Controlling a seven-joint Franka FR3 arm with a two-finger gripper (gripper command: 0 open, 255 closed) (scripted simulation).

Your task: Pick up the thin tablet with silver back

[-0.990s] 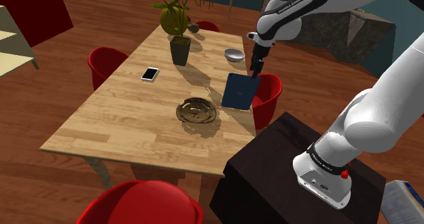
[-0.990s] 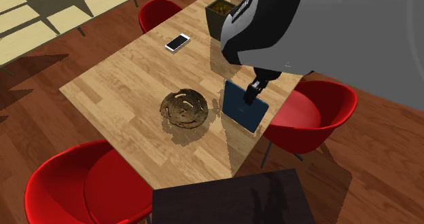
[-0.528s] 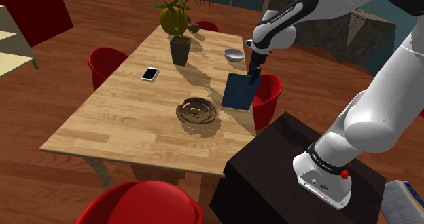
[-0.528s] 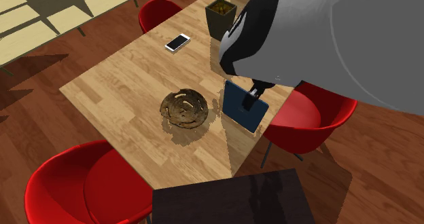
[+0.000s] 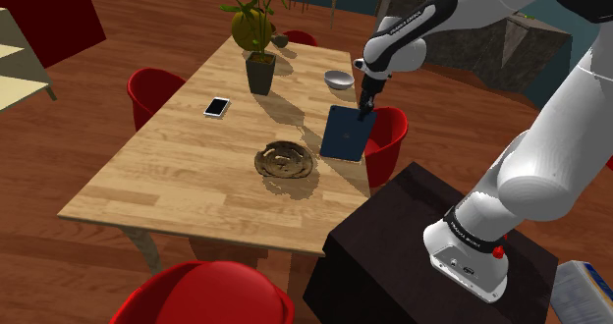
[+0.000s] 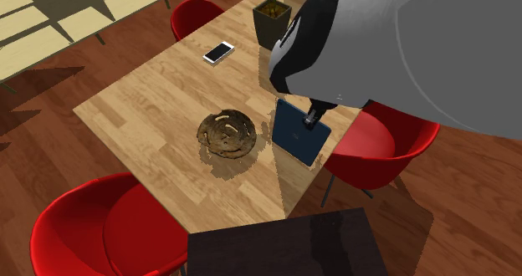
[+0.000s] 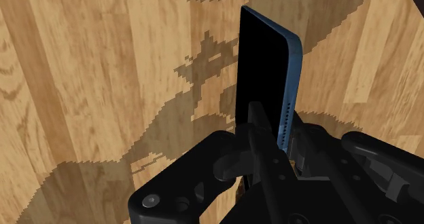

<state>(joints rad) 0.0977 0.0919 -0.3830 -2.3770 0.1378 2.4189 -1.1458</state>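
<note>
A thin dark-blue tablet (image 5: pixel 344 135) stands almost upright near the table's edge at the shoulder view's right, beside a red chair. My gripper (image 5: pixel 366 110) comes down from above and is shut on the tablet's top edge. In the second exterior view the tablet (image 6: pixel 299 134) stands right of the brown dish, with the gripper (image 6: pixel 312 115) at its upper corner under the big arm links. In the wrist view the tablet (image 7: pixel 261 66) shows a black face and a blue rim, and my gripper (image 7: pixel 275 131) clasps it between both fingers.
On the wooden table (image 5: pixel 177 165) lie a brown round dish (image 5: pixel 286 161), a white phone (image 5: pixel 217 106), a potted plant (image 5: pixel 260 69) and a white bowl (image 5: pixel 339 79). Red chairs (image 5: pixel 389 135) stand around it. The black stand (image 5: pixel 422 243) sits just off the table's near corner.
The gripper came down a little onto the tablet's top edge and its fingers have shut on it. The tablet stays upright in nearly the same spot.
</note>
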